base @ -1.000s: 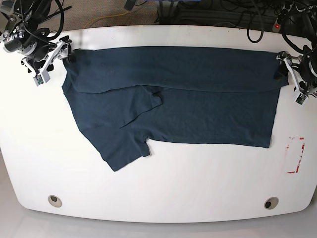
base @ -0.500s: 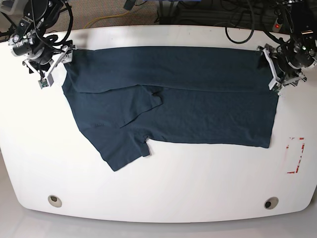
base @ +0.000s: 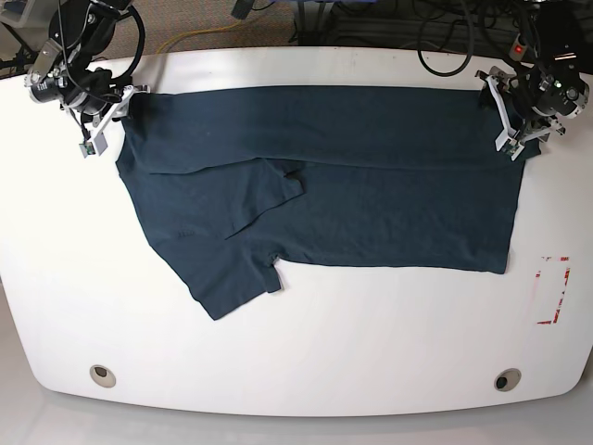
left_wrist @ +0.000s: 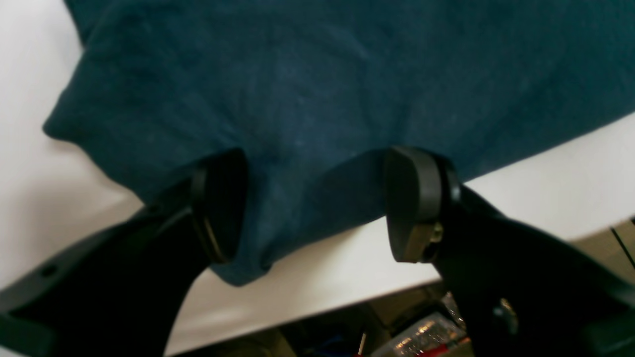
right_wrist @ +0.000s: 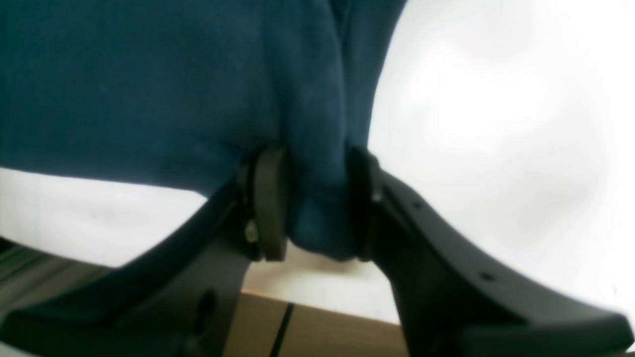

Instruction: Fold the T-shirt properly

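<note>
The dark navy-teal T-shirt (base: 371, 185) lies spread sideways on the white table (base: 324, 352), its far part folded over and one sleeve (base: 227, 278) sticking out towards the front left. My left gripper (base: 512, 130) is at the shirt's far right corner. In the left wrist view it (left_wrist: 315, 203) is open, its fingers straddling the cloth (left_wrist: 317, 74) at the table's edge. My right gripper (base: 107, 116) is at the far left corner. In the right wrist view it (right_wrist: 315, 208) is closing on a bunched fold of the shirt (right_wrist: 149, 74).
A red tape mark (base: 554, 289) is on the table at the right. Two round holes (base: 103, 375) (base: 507, 379) sit near the front edge. Cables and gear lie behind the table's far edge (base: 306, 28).
The left gripper has moved inward and back onto the shirt's far right corner. The right gripper has shifted slightly back at the far left corner. The shirt has barely moved.
</note>
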Robot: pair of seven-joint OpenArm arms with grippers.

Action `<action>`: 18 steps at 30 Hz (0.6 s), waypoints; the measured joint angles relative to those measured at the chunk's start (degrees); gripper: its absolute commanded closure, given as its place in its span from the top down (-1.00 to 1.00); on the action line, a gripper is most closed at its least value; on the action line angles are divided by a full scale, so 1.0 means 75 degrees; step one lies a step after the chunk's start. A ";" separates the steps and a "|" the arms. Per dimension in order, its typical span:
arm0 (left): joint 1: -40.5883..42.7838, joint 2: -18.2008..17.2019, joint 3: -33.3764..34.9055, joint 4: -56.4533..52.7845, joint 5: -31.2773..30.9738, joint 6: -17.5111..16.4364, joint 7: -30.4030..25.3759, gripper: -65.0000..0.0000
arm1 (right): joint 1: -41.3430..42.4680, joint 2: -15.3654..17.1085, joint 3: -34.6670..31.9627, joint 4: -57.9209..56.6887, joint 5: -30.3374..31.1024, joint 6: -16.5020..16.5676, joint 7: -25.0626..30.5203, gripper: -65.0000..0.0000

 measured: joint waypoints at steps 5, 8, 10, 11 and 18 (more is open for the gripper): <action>0.0350 -0.0254 0.0020 -0.0006 -0.0111 0.0012 -0.0073 0.21 | -0.0283 0.0047 0.0003 0.0003 0.0029 0.0000 0.0003 -0.47; 0.0635 -0.0251 0.0012 0.0079 -0.0117 0.0020 -0.0134 0.21 | -0.0460 0.0125 -0.0003 0.0038 0.0079 0.0003 0.0038 -0.45; 0.0775 -0.0271 -0.0006 0.0181 -0.0119 0.0023 -0.0140 0.21 | -0.0595 0.0163 0.0000 0.0207 0.0058 0.0003 0.0017 -0.44; 0.0857 -0.0312 -0.0003 0.0245 -0.0143 0.0020 -0.0131 0.21 | -0.0685 0.0181 0.0000 0.0312 0.0038 0.0003 0.0006 -0.44; 0.1090 -0.0356 0.0000 0.0970 0.0029 0.0015 0.0125 0.22 | -0.0883 0.0163 0.0015 0.1451 -0.0003 -0.0003 -0.0055 0.54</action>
